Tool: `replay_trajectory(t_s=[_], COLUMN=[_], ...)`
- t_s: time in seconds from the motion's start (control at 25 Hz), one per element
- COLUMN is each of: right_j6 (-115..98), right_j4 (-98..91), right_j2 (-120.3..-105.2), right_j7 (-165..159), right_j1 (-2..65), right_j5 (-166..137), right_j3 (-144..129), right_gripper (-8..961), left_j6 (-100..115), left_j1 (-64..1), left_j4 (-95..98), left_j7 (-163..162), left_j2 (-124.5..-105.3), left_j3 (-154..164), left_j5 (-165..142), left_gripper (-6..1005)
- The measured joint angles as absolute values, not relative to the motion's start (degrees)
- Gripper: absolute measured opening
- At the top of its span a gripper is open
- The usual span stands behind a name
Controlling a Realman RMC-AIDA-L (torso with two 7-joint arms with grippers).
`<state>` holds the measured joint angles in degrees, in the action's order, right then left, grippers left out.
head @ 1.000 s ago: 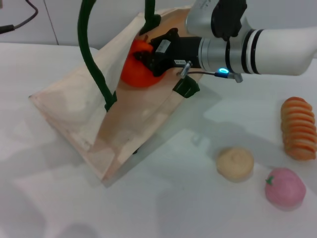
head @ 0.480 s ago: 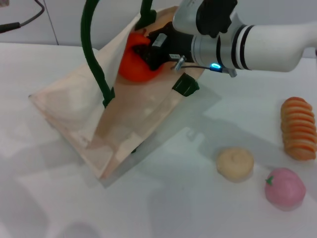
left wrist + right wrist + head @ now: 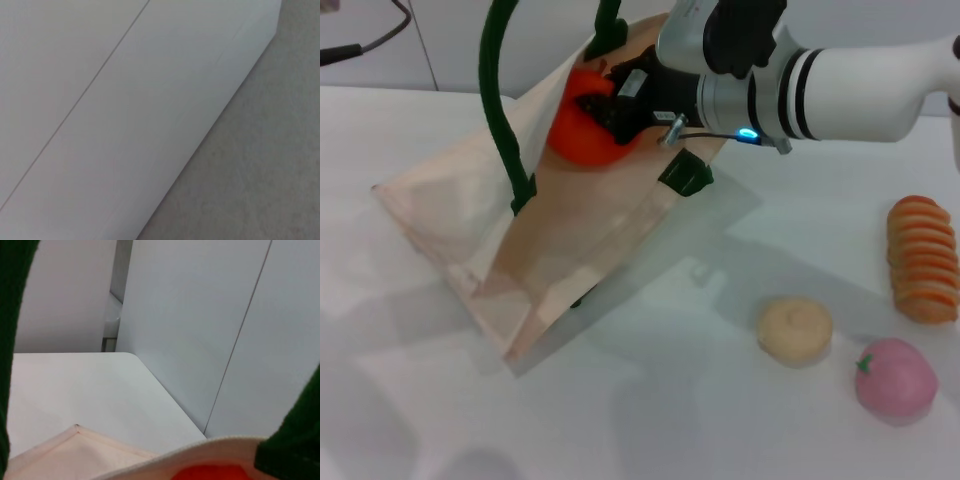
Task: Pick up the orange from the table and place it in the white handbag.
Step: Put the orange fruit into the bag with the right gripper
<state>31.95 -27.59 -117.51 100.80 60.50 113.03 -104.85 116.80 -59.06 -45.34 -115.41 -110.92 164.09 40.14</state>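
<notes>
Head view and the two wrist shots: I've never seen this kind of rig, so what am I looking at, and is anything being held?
The head view looks down from the robot's head. Its right gripper, on the white arm, is shut on the orange at the mouth of the white handbag, which lies on the table. Three other toy foods sit nearby: a cream bun, a pink fruit and a striped oblong item. The right wrist view shows the bag's rim and a sliver of orange. The left wrist view shows only a plain panel; that arm is out of sight.
</notes>
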Motion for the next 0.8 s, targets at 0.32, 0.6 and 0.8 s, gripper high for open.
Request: replay_trajectory(t_s=[0.32,0.6,0.8], right_j6=[31.91,32.31,32.46], right_j4=[-27.59,-27.61,-27.66], right_j2=[-117.51,-117.51,-117.51], right_j7=[100.81,101.45,101.45], right_j1=[60.65,60.65,60.65], right_j5=[113.03,113.03,113.03], right_j3=[-104.88,-104.85,-104.85], right_gripper=[137,206,371], left_j6=[116.80,116.80,116.79], left_j1=[-59.06,-58.80,-58.75], left_j4=[-45.35,-45.35,-45.35], left_j7=[-115.47,-115.49,-115.49], left_j2=[-110.92,-110.82,-110.78], left_j3=[164.09,164.09,164.09], left_j5=[40.43,40.50,40.54], left_gripper=[136,136,136])
